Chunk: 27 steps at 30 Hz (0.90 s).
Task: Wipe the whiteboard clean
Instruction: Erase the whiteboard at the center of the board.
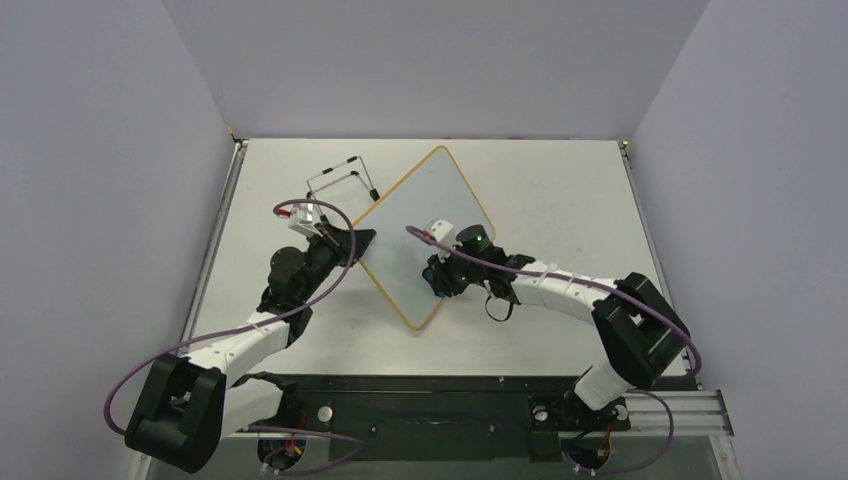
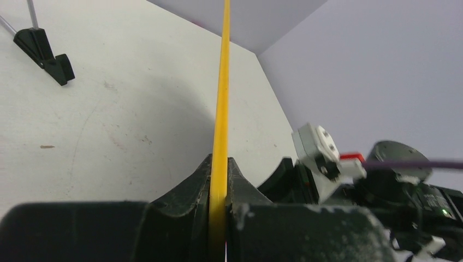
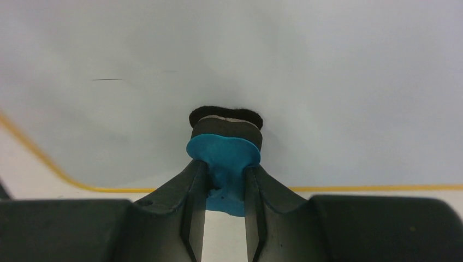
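While both arms are reaching out from the near edge of the table (image 1: 560, 195), the left gripper (image 1: 358, 243) is clamping the whiteboard (image 1: 420, 205) at its left corner. In the left wrist view its two fingers (image 2: 197, 183) are pinching the thin yellow frame from either side, with no gap showing between pad and frame. A little farther in, the right gripper (image 1: 442, 276) is hanging over the near-right part of the board. It is squeezing a blue eraser (image 3: 224, 150) between its closed fingers, and the eraser's black felt pad is pointing away from the wrist and pressing against the glossy white face. A thin dark streak is showing on that face, up and to the left of the eraser in the right wrist view.

The board itself is sitting around the middle of the table, turned like a diamond so that one corner is pointing at the far edge and the opposite one at the near edge. Whether it is lying fully flat I cannot tell.

Beyond the left gripper, toward the far-left corner of the table, a silver wire stand (image 1: 340, 180) is standing near the board's far-left side but apart from it.
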Tool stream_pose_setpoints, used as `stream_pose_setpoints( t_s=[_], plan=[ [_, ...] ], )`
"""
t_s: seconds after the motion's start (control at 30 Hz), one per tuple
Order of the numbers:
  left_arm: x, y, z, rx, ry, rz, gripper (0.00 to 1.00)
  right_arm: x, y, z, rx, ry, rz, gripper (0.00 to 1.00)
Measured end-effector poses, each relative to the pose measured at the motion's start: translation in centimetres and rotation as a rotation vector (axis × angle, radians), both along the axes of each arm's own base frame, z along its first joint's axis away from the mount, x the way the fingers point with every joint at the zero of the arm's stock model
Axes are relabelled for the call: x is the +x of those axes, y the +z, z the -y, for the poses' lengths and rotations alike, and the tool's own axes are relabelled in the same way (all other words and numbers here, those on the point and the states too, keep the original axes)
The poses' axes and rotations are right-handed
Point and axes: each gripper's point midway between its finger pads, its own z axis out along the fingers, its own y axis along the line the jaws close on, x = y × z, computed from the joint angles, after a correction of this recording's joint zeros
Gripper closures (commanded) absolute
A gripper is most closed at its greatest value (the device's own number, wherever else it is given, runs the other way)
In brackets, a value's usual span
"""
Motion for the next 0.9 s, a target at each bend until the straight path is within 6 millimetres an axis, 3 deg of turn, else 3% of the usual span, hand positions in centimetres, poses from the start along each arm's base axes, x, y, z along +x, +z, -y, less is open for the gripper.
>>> stream_pose_setpoints(
  t_s=[0.17,0.27,0.3,0.37,0.47,0.57,0.67,0.77,0.83,0.9],
  plan=[
    [0.1,0.1,-0.1,0.0,-0.002,0.001,1.0,-6.1,2.4,-6.0,0.045,0.218,0.059,1.0],
    [-0.3,0.0,0.3,-0.001,-0.033,-0.006,1.0,-6.9,3.7,-7.5,0.07,0.258,0.08,1.0],
    [-0.3,0.0,0.3,-0.001,-0.036,-0.006,1.0,-6.2,4.0,-7.4,0.079,0.241,0.082,1.0],
    [-0.4,0.0,0.3,0.003,-0.042,-0.003,1.0,-2.6,5.1,-6.3,0.107,0.148,0.086,1.0],
    [-0.6,0.3,0.6,0.003,-0.064,0.0,1.0,5.4,7.7,-3.0,0.15,-0.044,0.123,1.0],
    [-1.3,0.2,1.1,0.007,-0.109,-0.008,1.0,11.9,10.6,-0.1,0.159,-0.171,0.161,1.0],
    [-2.0,0.3,1.4,0.009,-0.141,-0.014,1.0,16.6,13.4,1.2,0.159,-0.226,0.192,1.0],
    [-2.2,0.2,1.4,0.008,-0.144,-0.025,1.0,16.6,13.4,0.7,0.128,-0.185,0.186,1.0],
    [-2.1,0.0,1.3,0.003,-0.139,-0.042,1.0,14.7,12.8,-0.7,0.098,-0.121,0.166,1.0],
    [-2.0,-0.3,1.1,-0.006,-0.127,-0.065,1.0,11.4,12.4,-3.4,0.077,-0.015,0.15,1.0]
  ],
)
